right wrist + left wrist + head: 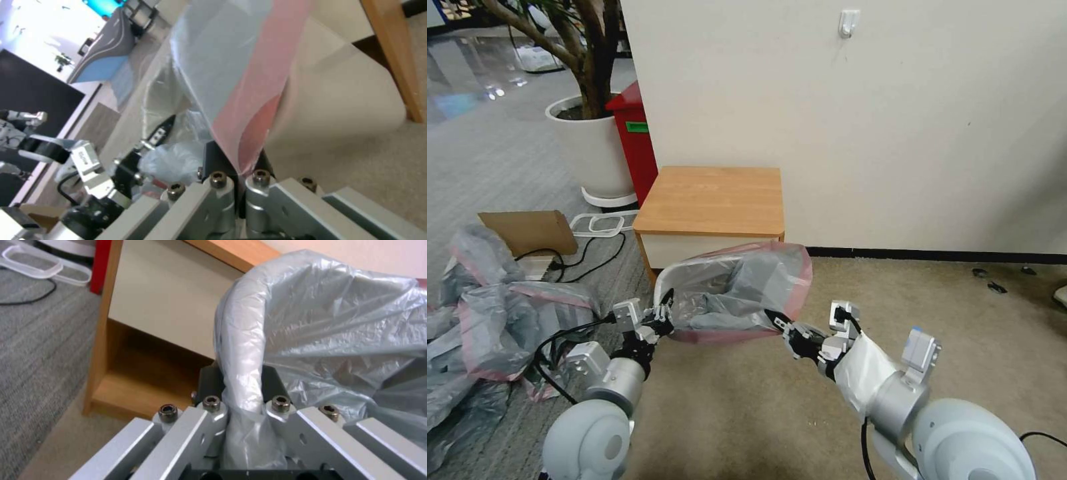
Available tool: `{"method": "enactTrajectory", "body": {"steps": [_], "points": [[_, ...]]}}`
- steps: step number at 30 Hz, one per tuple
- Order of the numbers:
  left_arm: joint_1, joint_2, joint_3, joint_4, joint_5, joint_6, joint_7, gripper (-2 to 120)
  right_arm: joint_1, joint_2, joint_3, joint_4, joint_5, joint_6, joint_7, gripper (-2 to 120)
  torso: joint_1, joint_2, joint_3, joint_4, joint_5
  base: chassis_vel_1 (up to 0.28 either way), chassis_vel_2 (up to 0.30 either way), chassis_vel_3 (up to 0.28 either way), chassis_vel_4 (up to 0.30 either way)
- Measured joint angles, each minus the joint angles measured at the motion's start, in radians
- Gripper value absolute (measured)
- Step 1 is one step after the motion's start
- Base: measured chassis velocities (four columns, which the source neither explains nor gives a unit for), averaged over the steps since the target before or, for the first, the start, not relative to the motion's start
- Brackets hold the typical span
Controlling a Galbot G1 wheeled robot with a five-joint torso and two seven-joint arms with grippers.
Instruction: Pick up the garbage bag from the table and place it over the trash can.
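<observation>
Grey garbage bag (740,293), pinched by left gripper (662,315) and right gripper (782,327), partly covers the trash can.

The head view looks forward and down from above both arms at the table (710,200) against the wall, taking in carpet on either side. The left wrist view sits close behind the left gripper (242,390), facing the table's drawer front and open shelf — very near the garbage bag (329,323). The right wrist view looks along the right gripper (236,163) across the bag toward the left gripper. All three views share the bag and table.
</observation>
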Motion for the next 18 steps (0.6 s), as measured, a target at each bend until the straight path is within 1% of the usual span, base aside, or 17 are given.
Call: {"method": "enactTrajectory", "body": {"steps": [10,18], "points": [[0.003,0.004,-0.043,-0.012,-0.087,0.023,-0.006,5,-0.028,-0.010,0.025,0.001,-0.001,0.014,0.019,0,0.000,0.000,0.000,0.0000,-0.0001,0.000,0.000,0.000,0.000],[0.012,0.007,-0.048,-0.020,-0.101,0.030,-0.006,5,-0.027,0.002,0.030,0.004,-0.031,0.015,0.022,0,0.000,0.000,0.000,0.0001,-0.0001,0.000,0.000,0.000,0.000]]}}
